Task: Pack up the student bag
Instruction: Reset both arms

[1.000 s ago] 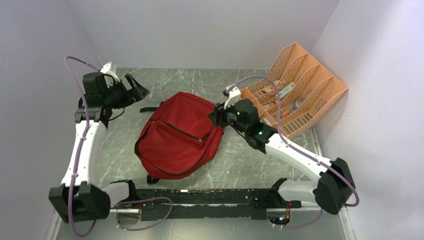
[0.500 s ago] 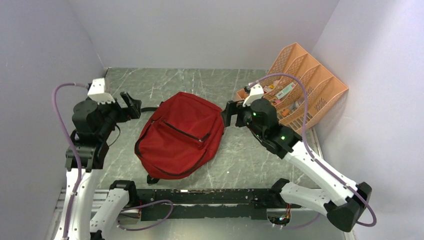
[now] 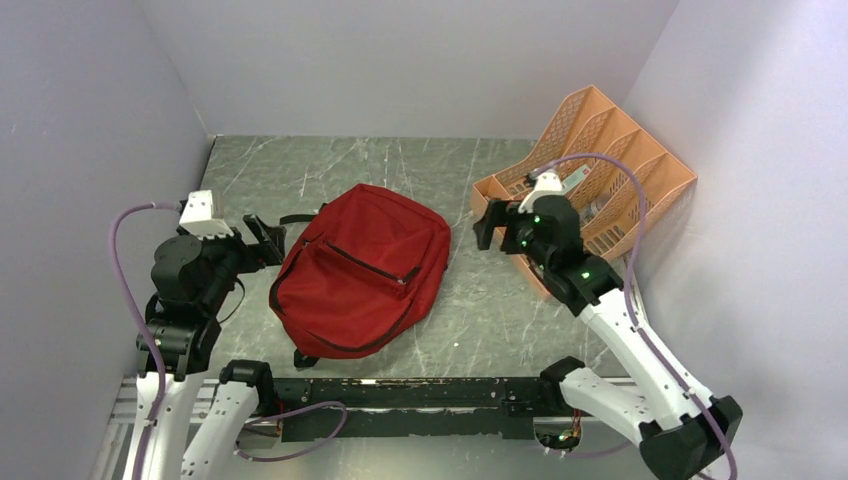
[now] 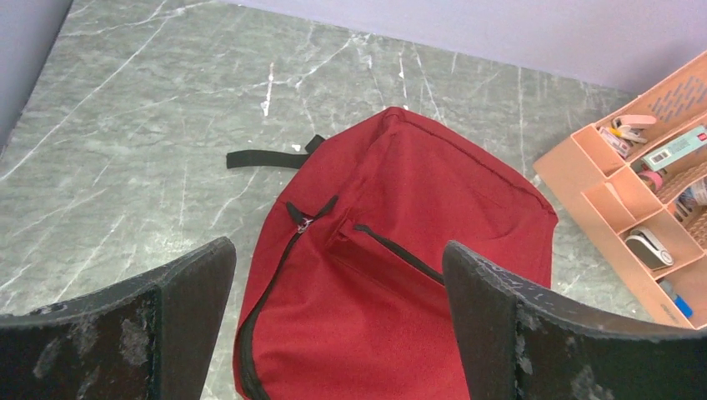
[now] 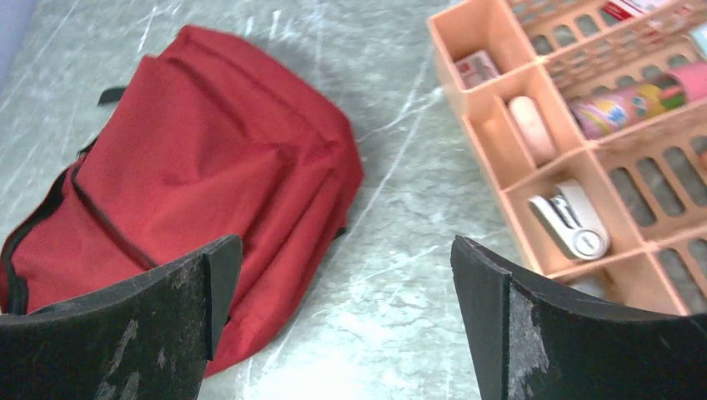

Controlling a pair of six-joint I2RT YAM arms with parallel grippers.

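The dark-red soft fabric backpack [image 3: 360, 270] lies flat mid-frame on the grey marbled table [image 3: 400, 160], flanked by both bent arms: the left gripper [image 3: 262, 238], released and empty, points at its left edge, and the right gripper [image 3: 488, 222], equally released, hovers between it and the peach plastic mesh organiser [image 3: 640, 175] at upper right.

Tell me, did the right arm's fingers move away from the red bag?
Yes. The right fingers backed off the red bag, sliding right toward the peach organiser.
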